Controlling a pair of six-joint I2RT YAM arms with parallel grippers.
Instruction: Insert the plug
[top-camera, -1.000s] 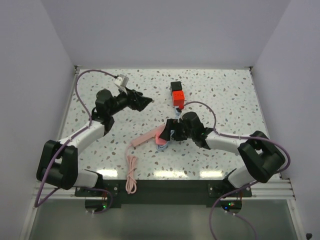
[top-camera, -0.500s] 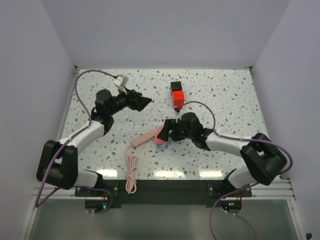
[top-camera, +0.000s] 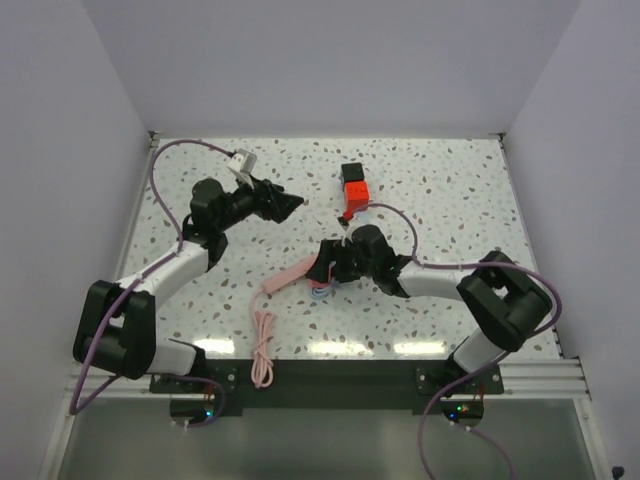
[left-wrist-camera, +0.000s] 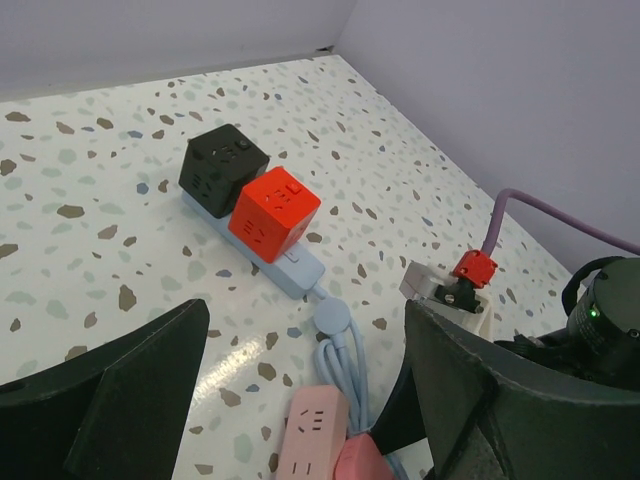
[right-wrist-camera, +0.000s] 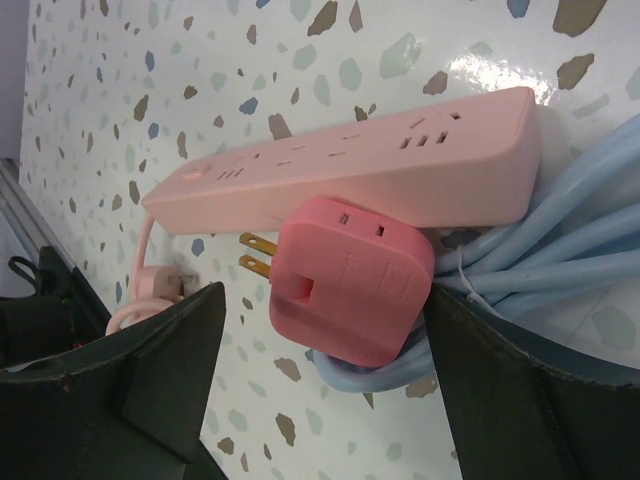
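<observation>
**Mia:** Where is the pink plug?

**Tom:** It lies right between the two fingers of the right gripper. Its two metal pins point toward one finger.

**Mia:** Does the gripper squeeze it?

**Tom:** No. The fingers stand wide apart. The other finger may just touch the plug's side, but that is hard to see.

**Mia:** What is around the plug?

**Tom:** It rests on a bunch of blue cable. Just past the fingertips lies the pink power strip, right against the plug, with its holes showing.

**Mia:** And the left gripper?

**Tom:** It is wide apart too, and holds nothing. Out in front of it, a red cube and a black cube sit side by side, touching.
</observation>
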